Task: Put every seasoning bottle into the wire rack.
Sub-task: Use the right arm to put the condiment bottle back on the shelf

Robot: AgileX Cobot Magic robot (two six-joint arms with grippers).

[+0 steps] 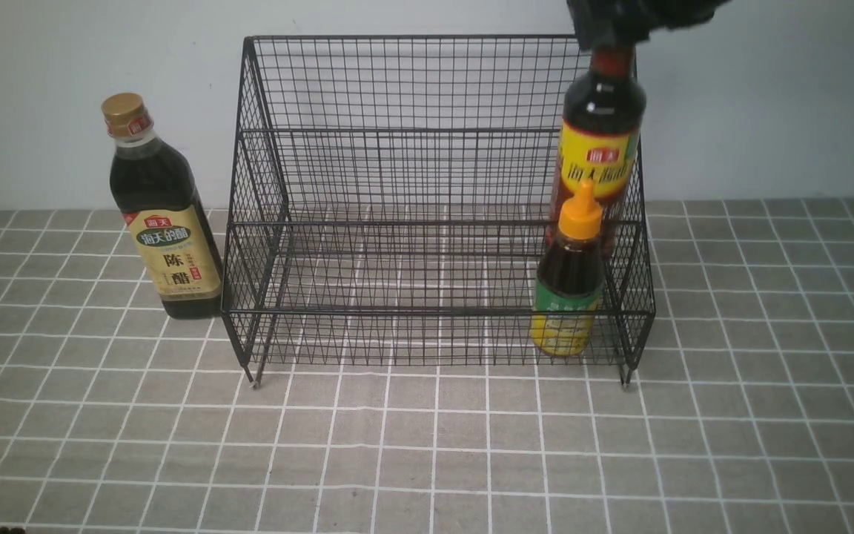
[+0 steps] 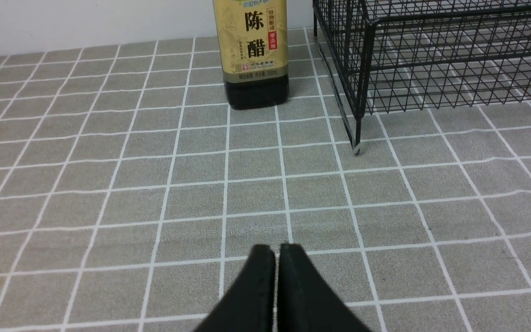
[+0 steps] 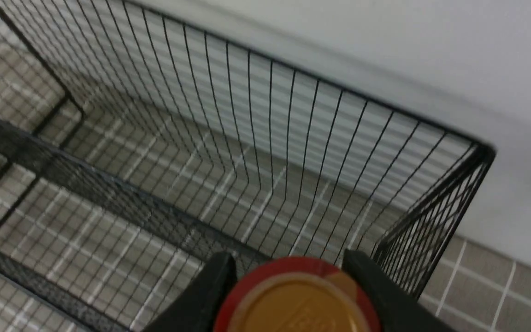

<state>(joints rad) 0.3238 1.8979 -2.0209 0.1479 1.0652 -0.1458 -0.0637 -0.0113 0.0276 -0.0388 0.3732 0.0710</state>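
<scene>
The black wire rack (image 1: 397,178) stands against the wall. The small bottle with the orange nozzle cap (image 1: 571,289) stands in its lower tier at the right. The tall bottle with the brown-red neck and yellow-red label (image 1: 601,148) is held in the air behind it, being lowered into the rack. My right gripper (image 1: 620,30) is shut on its cap, which shows between the fingers in the right wrist view (image 3: 297,304). The tall gold-capped bottle with the tan label (image 1: 164,245) stands on the table left of the rack. My left gripper (image 2: 275,249) is shut and empty, low over the table, well short of that bottle (image 2: 254,55).
The grey tiled tablecloth (image 1: 427,460) covers the table up to a pale wall. The rack's left front foot (image 2: 356,146) stands close to the right of the gold-capped bottle. The rack's back mesh and right corner (image 3: 431,203) are near my right gripper.
</scene>
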